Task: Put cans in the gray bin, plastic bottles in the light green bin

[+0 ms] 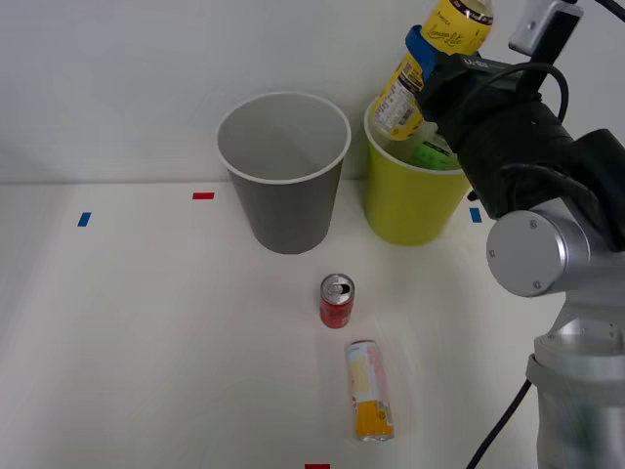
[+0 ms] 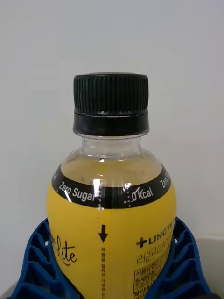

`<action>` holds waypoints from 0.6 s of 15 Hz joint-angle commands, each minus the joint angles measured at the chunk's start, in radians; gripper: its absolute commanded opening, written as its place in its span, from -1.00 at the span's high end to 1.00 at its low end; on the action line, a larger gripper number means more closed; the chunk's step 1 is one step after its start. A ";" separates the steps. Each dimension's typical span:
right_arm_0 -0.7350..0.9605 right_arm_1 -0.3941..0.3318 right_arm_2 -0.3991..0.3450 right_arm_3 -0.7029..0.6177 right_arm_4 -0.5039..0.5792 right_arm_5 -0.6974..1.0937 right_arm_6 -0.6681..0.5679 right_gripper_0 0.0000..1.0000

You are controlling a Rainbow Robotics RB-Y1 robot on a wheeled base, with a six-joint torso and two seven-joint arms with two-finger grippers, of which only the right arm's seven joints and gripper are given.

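My right gripper (image 1: 422,59) is shut on a plastic bottle (image 1: 454,29) with a yellow label, holding it tilted into the light green bin (image 1: 410,210). The bottle's lower end hangs just inside the bin's rim. In the wrist view the bottle (image 2: 112,219) shows its black cap, with the blue fingers (image 2: 35,266) pressed on both sides. A green bottle (image 1: 435,154) lies inside the light green bin. The gray bin (image 1: 288,210) stands to its left, white inside. On the table in front, a short red can (image 1: 337,300) stands upright and a slim pale can (image 1: 369,389) with an orange end lies on its side.
The arm's silver elbow (image 1: 532,254) hangs to the right of the cans. Blue tape marks (image 1: 84,219) (image 1: 476,215) and red ones (image 1: 203,195) (image 1: 316,466) are stuck on the white table. A white wall rises behind the bins.
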 commanded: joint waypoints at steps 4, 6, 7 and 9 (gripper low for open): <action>-0.144 0.006 -0.025 0.236 0.052 -0.063 0.042 1.00; -0.175 -0.010 -0.017 0.307 0.063 -0.094 0.050 1.00; -0.193 -0.017 -0.020 0.339 0.067 -0.106 0.051 1.00; -0.219 -0.022 -0.038 0.393 0.079 -0.139 0.060 1.00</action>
